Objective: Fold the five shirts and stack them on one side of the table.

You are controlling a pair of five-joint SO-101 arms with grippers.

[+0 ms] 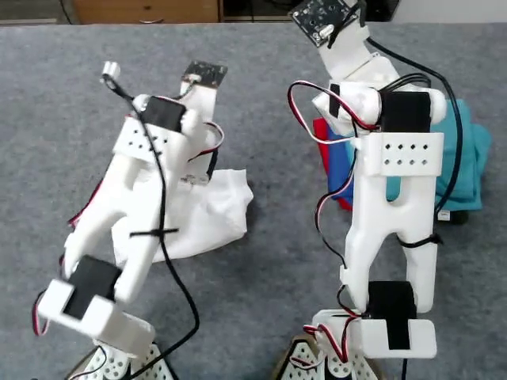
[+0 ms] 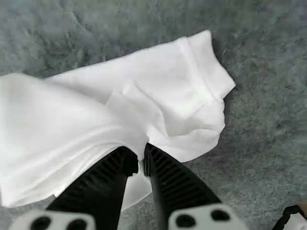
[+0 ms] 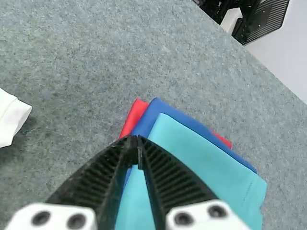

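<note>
1 white shirt (image 2: 158,91) pinched at a fold by left fingers (image 2: 162,168) | right fingers (image 3: 156,167) closed, empty, above teal shirt (image 3: 201,172)

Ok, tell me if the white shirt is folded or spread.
Crumpled, not neatly folded: the white shirt lies bunched and creased, left gripper shut on it.

place: robot lab | cues: grey felt-covered table (image 1: 261,269); wooden drawer cabinet (image 1: 146,9) behind
</note>
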